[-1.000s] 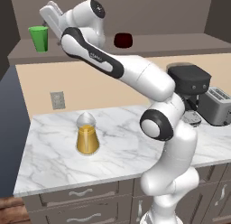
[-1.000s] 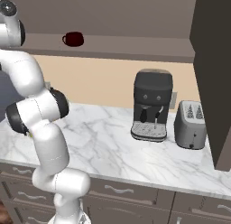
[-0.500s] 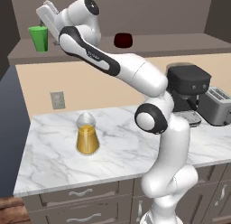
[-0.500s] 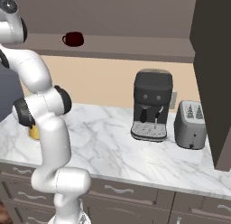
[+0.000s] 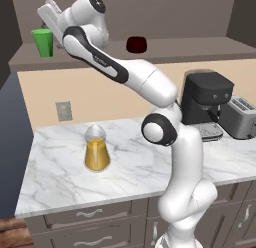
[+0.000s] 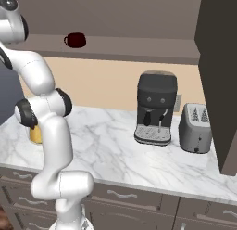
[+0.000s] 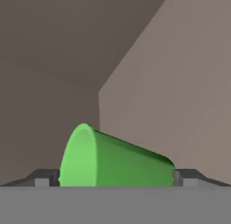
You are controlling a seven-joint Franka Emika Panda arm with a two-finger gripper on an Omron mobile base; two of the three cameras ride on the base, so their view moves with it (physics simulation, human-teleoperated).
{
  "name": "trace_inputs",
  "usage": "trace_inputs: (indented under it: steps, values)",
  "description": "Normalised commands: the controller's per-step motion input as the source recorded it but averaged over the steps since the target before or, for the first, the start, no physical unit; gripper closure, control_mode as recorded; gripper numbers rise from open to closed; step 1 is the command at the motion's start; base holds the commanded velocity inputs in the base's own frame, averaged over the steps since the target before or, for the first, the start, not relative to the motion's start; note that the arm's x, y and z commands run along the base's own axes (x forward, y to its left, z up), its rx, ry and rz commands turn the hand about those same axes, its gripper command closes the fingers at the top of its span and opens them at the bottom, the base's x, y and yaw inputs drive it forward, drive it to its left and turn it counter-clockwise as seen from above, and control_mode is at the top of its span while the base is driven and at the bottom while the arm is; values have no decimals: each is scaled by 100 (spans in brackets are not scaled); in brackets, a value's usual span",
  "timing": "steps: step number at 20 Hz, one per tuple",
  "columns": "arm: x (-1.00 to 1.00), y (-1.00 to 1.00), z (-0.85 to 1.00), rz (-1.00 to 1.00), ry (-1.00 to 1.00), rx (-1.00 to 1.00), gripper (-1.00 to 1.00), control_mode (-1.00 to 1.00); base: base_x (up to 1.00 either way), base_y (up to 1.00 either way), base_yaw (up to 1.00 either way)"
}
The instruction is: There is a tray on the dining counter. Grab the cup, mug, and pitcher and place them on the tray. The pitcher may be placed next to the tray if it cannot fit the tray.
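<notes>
The green cup [image 5: 43,42] stands on a high brown ledge [image 5: 190,48] at the far left. My gripper [image 5: 47,10] hovers just above and beside it, open and holding nothing. In the hand view the cup [image 7: 113,160] appears sideways between the two fingertips [image 7: 47,178]; I cannot tell whether they touch it. The dark maroon mug [image 5: 136,44] [image 6: 75,39] sits further right on the same ledge. The amber pitcher [image 5: 96,153] stands on the marble worktop [image 5: 60,187] below; the arm half hides the pitcher [image 6: 34,134] in the right base view. The tray and the dining counter are out of view.
A black coffee machine [image 5: 205,103] [image 6: 156,107] and a silver toaster [image 5: 242,117] [image 6: 195,127] stand on the worktop's right side. A tall dark cabinet [image 6: 217,76] closes the right end. A wall socket [image 5: 63,111] sits under the ledge.
The arm's elbow has risen and its lower links have turned. The hand has edged slightly left toward the green cup. The gripper stays open; no object has moved.
</notes>
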Motion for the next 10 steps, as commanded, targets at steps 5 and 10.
trace_inputs:
  steps: [5,10]
  values:
    - [0,11,-2,0,6,0,-100,-100,0,0,0]
    - [0,3,-7,0,5,0,-100,-100,0,0,0]
